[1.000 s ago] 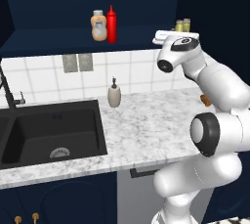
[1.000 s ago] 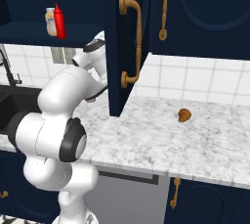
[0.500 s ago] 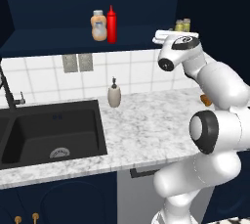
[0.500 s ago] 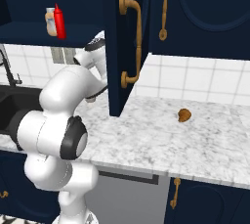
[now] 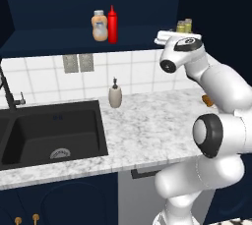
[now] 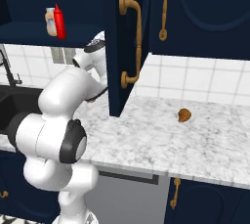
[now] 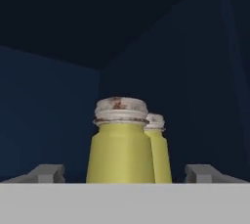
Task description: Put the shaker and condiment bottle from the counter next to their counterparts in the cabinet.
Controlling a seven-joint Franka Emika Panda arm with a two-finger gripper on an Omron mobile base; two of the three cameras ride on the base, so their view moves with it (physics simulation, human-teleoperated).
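The gripper (image 7: 125, 174), spread wide around the shaker (image 7: 120, 145), sits low in the frame inside the dark navy cabinet (image 7: 49, 115).

A beige pump dispenser (image 5: 115, 95) stands upright on the worktop just right of the black sink basin (image 5: 49, 129), close to the white tiled wall. A dark faucet (image 5: 10, 91) rises at the basin's left. Two grey outlet plates (image 5: 78, 63) sit on the tiles. Further right, a small brown lump (image 6: 184, 115) lies alone on the stone. Curved brass handles (image 6: 132, 42) hang on the navy doors.
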